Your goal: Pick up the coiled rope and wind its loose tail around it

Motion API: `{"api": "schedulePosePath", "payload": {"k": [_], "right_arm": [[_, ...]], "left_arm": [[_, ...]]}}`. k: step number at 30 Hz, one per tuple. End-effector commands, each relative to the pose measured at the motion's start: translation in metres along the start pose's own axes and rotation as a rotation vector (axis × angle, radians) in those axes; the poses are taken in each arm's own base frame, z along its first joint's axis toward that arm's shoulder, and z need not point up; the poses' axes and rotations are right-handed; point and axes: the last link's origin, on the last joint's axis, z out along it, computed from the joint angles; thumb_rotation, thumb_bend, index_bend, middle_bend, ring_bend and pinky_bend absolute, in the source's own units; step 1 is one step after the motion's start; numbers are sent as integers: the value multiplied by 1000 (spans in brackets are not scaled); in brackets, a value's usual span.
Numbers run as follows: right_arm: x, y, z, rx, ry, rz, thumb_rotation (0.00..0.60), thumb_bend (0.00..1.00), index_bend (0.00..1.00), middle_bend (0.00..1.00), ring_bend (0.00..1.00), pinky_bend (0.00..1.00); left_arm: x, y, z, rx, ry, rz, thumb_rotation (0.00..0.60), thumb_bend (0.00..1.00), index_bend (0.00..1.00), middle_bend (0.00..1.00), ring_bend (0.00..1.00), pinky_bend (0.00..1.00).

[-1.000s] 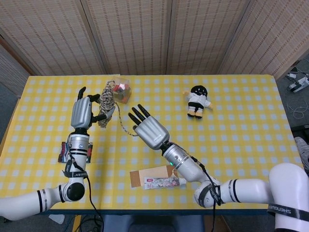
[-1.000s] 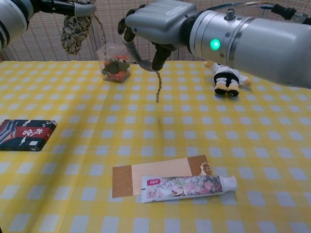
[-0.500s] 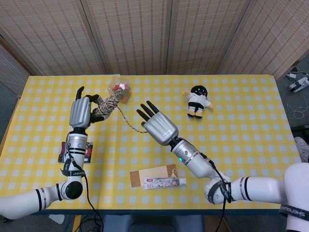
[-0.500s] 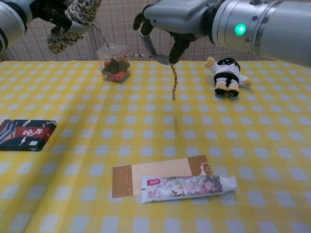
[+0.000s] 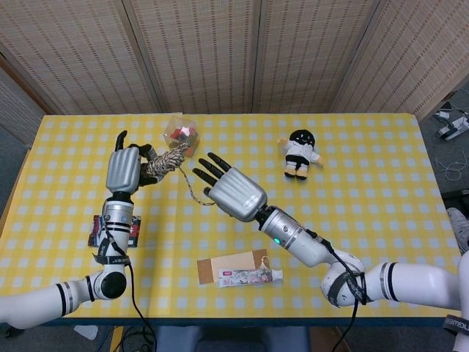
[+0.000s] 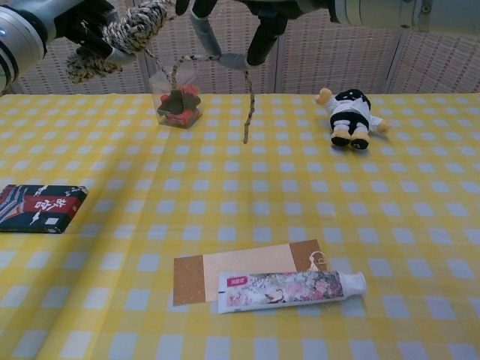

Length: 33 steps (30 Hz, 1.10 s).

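- Up in the upper left of the head view, my left hand (image 5: 124, 167) is raised off the table with its fingers wrapped around the coiled rope (image 5: 165, 162), so the bundle is in the air, tilted, sticking out to the right of my palm.
- In the chest view the same coil sits at the very top left of the frame, again clear of the tabletop.
- The loose tail (image 6: 248, 112) runs from the coil across to my right hand (image 5: 231, 191) near the middle of the head view; it's draped over and pinched in my fingers (image 6: 202, 30), and the end dangles straight down over the checkered cloth.
- Behind the rope, top centre-left, there's a small clear box (image 5: 182, 134) with red and dark bits inside.
- A plush doll (image 5: 300, 154) lies toward the upper right.
- Lower middle: a cardboard card (image 6: 247, 268) with a toothpaste tube (image 6: 291, 287) lying on its lower edge.
- Left edge: a dark flat packet (image 6: 40, 208).
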Motion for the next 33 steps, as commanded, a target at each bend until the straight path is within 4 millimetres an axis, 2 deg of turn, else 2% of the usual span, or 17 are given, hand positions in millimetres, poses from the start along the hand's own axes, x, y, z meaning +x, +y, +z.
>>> {"api": "schedulePosePath", "payload": {"k": [1, 10, 17, 33], "right_arm": [[2, -3, 3, 13, 5, 11, 600, 575, 632, 126, 0, 0], [7, -12, 24, 3, 41, 70, 600, 576, 632, 126, 0, 0], [12, -17, 35, -15, 80, 91, 600, 575, 632, 126, 0, 0], [8, 3, 51, -129, 117, 95, 600, 569, 632, 126, 0, 0]], "left_arm": [[-2, 3, -1, -7, -4, 19, 599, 246, 759, 606, 422, 0], [-19, 15, -12, -60, -9, 115, 600, 246, 758, 606, 422, 0], [-29, 25, -17, -82, -13, 123, 600, 246, 758, 606, 422, 0], [-36, 35, -39, -187, -20, 74, 600, 246, 756, 606, 422, 0]]}}
